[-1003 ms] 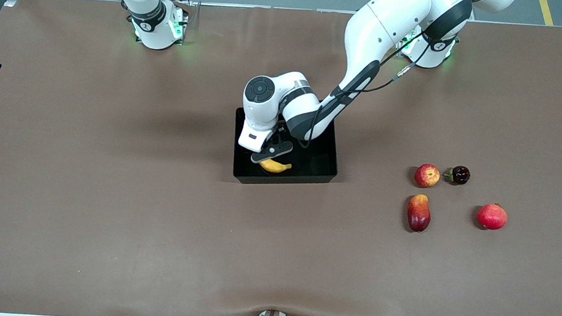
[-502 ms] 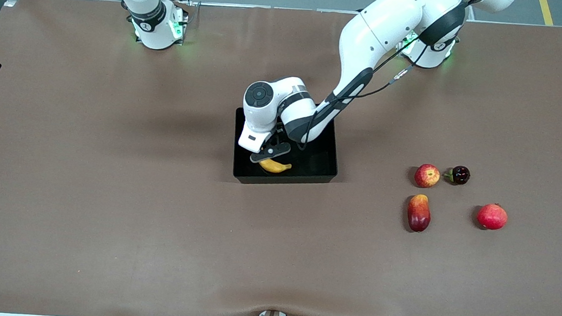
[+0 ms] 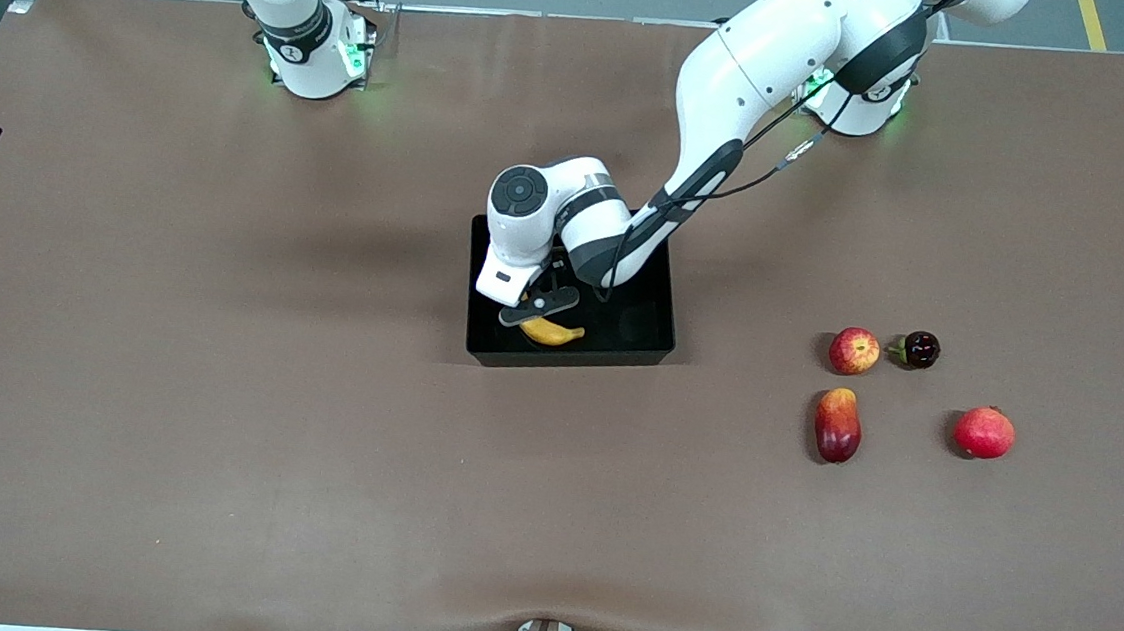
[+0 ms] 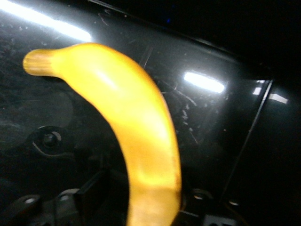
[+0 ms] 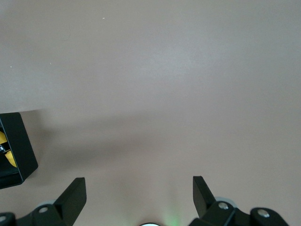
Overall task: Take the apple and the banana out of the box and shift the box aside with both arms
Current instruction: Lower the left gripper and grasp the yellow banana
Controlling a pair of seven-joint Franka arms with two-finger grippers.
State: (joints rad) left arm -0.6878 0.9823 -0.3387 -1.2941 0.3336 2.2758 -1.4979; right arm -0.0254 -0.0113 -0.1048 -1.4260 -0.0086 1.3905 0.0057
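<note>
The black box (image 3: 640, 347) sits mid-table. The yellow banana (image 3: 552, 332) lies low inside it, at the corner toward the right arm and the front camera. My left gripper (image 3: 536, 313) reaches down into the box and is closing on the banana (image 4: 136, 132), with a finger on each side of its thick end (image 4: 141, 202). The red apple with yellow blush (image 3: 854, 351) lies on the table toward the left arm's end. My right gripper (image 5: 138, 195) is open and empty over bare table; the box corner (image 5: 21, 150) shows at the edge of its view. The right arm waits.
A red-orange mango (image 3: 837, 425) lies nearer the front camera than the apple. A small dark glossy fruit (image 3: 919, 350) sits beside the apple. A red pomegranate (image 3: 984, 432) lies closer to the table's end. The brown table mat (image 3: 216, 379) spreads around.
My left arm's wrist and elbow have sunk a little toward the box. The banana stays at the same spot in the box. The right arm has not moved.
</note>
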